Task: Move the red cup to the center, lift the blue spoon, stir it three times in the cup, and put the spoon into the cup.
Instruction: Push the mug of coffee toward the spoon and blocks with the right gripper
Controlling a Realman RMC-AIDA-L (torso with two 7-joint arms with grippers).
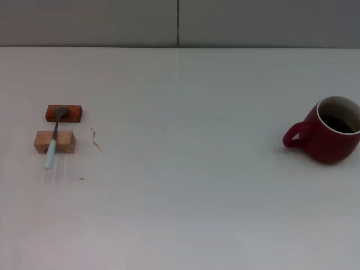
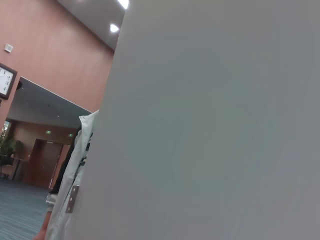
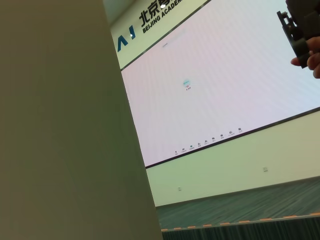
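Currently white table bears red cup upright, far right of blue spoon; spoon lies across two wooden blocks. Neither gripper visible; finger state cannot be told.

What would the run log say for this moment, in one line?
stage: not started | red cup: table's right side, upright | blue spoon: left, across two wooden blocks | grippers: unseen
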